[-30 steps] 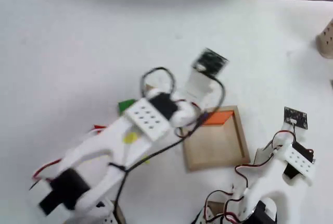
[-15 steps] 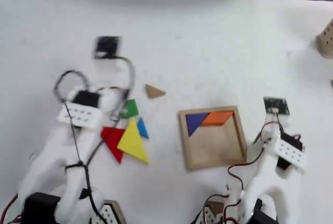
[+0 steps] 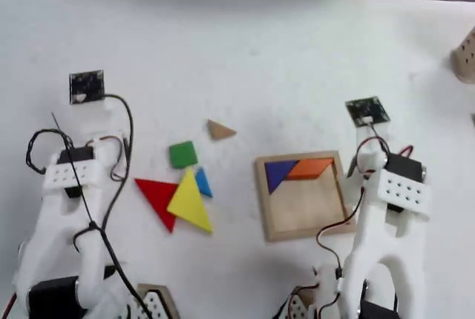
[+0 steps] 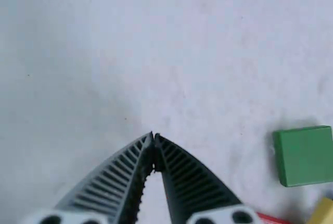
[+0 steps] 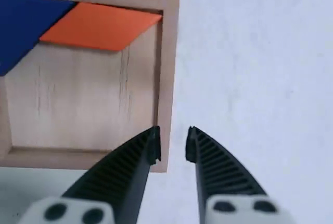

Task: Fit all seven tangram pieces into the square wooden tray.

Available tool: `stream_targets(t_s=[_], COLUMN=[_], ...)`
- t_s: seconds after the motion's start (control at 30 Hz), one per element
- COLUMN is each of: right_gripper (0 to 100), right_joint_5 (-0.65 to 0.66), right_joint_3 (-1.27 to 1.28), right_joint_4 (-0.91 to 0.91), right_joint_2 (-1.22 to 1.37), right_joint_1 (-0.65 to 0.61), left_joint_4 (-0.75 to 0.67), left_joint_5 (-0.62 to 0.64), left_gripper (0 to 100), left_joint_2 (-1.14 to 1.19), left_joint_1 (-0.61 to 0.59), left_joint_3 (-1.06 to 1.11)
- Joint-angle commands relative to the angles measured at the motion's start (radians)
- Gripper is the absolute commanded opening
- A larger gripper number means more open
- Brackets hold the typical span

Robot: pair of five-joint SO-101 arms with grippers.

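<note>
My left gripper is pinched shut and empty, left of the green square. My right gripper is narrowly parted over the tray, at its near right corner. The square looks light, stiff and thin, so I'd pinch its opposite edges.

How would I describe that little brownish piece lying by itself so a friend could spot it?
Start at the square wooden tray. Left of it lies a cluster of bright pieces with a green square at its far end. The small tan triangle lies alone beyond that, nearer the tray, the only wood-coloured piece.
</note>
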Motion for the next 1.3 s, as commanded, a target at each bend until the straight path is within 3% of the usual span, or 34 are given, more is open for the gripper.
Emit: stream_targets(t_s=[0.0,0.23,0.73,0.93,1.1,1.27], right_gripper=[15.7,18.7,18.2,3.3,2.9,3.3], right_joint_5=[0.017,0.020,0.018,0.005,-0.227,-0.365], right_joint_3=[0.012,0.034,-0.249,-0.255,-0.273,-0.319], right_joint_4=[-0.076,-0.139,-0.094,-0.094,-0.090,-0.088], right_joint_2=[-0.019,0.013,0.504,0.567,0.578,0.579], right_joint_1=[-0.041,-0.047,-0.067,-0.091,-0.085,-0.084], left_joint_4=[-0.029,-0.029,-0.031,-0.031,-0.031,-0.031], left_joint_5=[-0.012,-0.015,-0.017,-0.017,-0.017,-0.017], left_gripper=[3,3,3,3,3,3], left_joint_2=[-0.047,-0.047,-0.047,-0.044,-0.042,-0.042], left_joint_1=[-0.012,-0.015,-0.012,-0.010,0.002,0.004], left_joint_3=[-0.006,-0.005,-0.003,-0.003,-0.003,-0.002])
